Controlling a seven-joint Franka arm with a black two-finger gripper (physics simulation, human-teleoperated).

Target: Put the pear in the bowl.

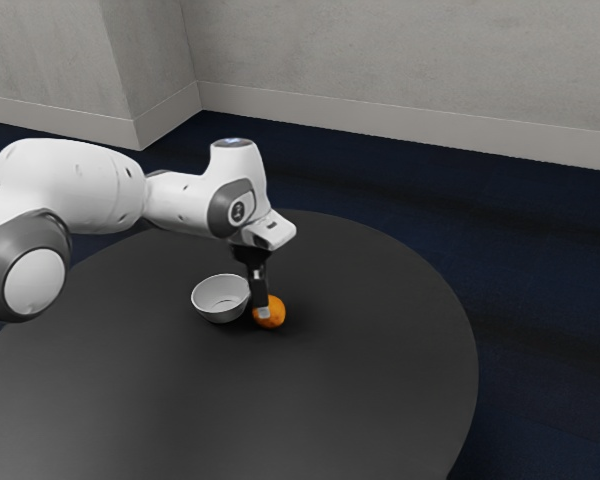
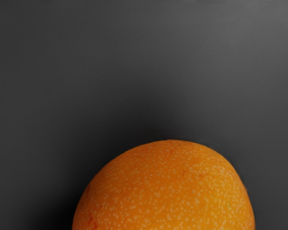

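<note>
My gripper points down at the orange-yellow pear on the table, its lower end overlapping the fruit's near side in the exterior view. How its grip stands on the pear cannot be made out. Close by, toward the exterior view's left, is the white bowl, upright, with no fruit seen inside. In the wrist view the speckled, rounded top of the pear is large at the lower edge, just under my hand.
The round dark table carries the bowl and the pear, and its curved edge lies toward the exterior view's right. Beyond it are a dark blue floor and a grey wall.
</note>
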